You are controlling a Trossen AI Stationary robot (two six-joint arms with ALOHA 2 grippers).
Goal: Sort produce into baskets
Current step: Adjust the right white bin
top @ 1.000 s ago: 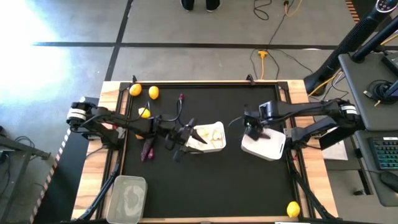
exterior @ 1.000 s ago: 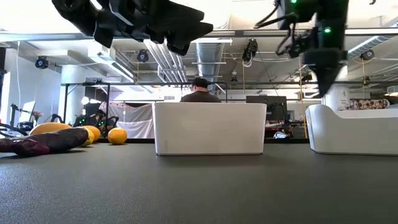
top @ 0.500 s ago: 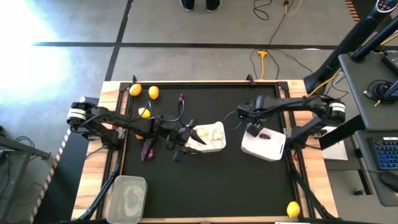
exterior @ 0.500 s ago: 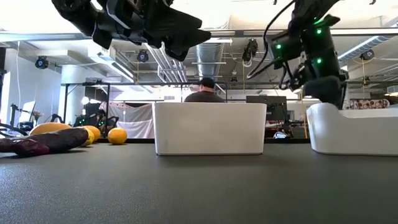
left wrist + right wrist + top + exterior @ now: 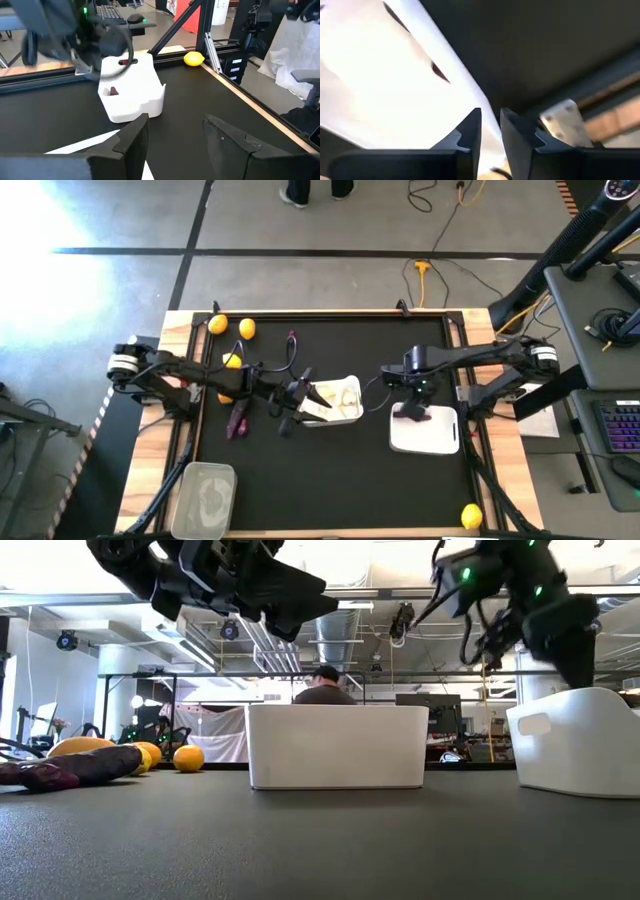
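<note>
My right gripper (image 5: 413, 393), fingers narrowed on the right tray's (image 5: 432, 436) rim, is repositioning it; next, release, fetch 1 lemon (image 5: 471, 516).

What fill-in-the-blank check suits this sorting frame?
1. The right gripper pinches the right white tray's ____.
2. That tray holds one dark ____ vegetable.
3. The clear tub stands on the ____ arm's side.
4. The left gripper is ____, holding nothing.
Missing words: rim; purple; left; open.
</note>
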